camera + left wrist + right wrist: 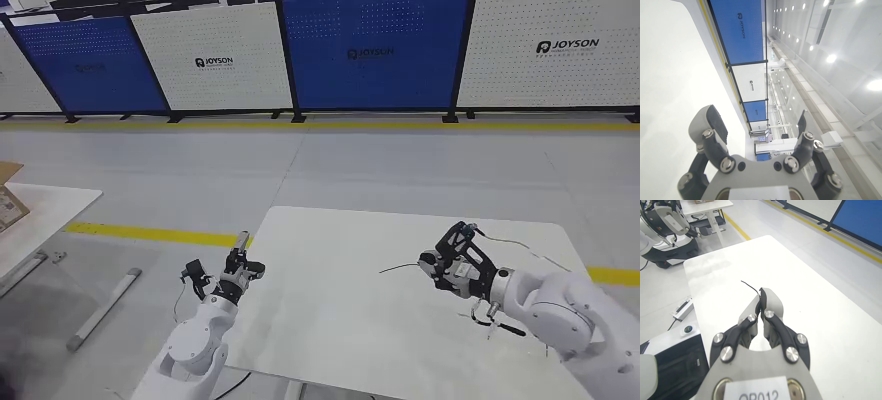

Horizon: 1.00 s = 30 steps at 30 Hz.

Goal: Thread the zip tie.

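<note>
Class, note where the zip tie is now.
Right wrist view: the zip tie is pinched in the shut right tool, its free end sticking out over the white table.

This is a large industrial hall used as a robotics lab. Blue and white perforated partition panels (pixel 375 55) line a smooth grey floor (pixel 300 165) with yellow lines (pixel 150 234). Round ceiling lights (pixel 831 58) hang high above a white tabletop (pixel 340 310).

Logo with a wordmark, printed on each pegboard panel: left white panel (pixel 214 62), blue panel (pixel 370 53), right white panel (pixel 567 45). White label (pixel 755 387) at the base of the right gripper (pixel 761 294): a letter-and-digit code, partly cut off.
</note>
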Motion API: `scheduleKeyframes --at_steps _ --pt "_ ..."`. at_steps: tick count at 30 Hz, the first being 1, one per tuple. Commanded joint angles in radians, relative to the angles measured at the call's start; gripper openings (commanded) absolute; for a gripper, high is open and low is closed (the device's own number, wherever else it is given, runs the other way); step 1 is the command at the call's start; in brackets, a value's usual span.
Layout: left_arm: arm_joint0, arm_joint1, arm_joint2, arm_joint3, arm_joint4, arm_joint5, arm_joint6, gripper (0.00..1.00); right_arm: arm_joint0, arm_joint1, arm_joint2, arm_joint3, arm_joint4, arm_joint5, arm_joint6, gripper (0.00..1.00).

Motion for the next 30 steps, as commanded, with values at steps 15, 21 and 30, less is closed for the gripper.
scheduleKeyframes --at_steps 15,21,30 --pt "0.0 0.0 0.0 0.0 0.0 0.0 0.0 1.0 0.061 0.019 -0.132 -0.026 -0.3 0.0 -0.168 0.0" --pt "0.0 0.0 0.0 0.0 0.0 0.0 0.0 1.0 0.061 0.019 -0.132 -0.026 -0.3 0.0 -0.168 0.0" --pt "-0.005 0.0 0.001 -0.001 0.003 0.005 -0.017 1.0 0.061 0.019 -0.132 -0.026 -0.3 0.0 -0.168 0.0"
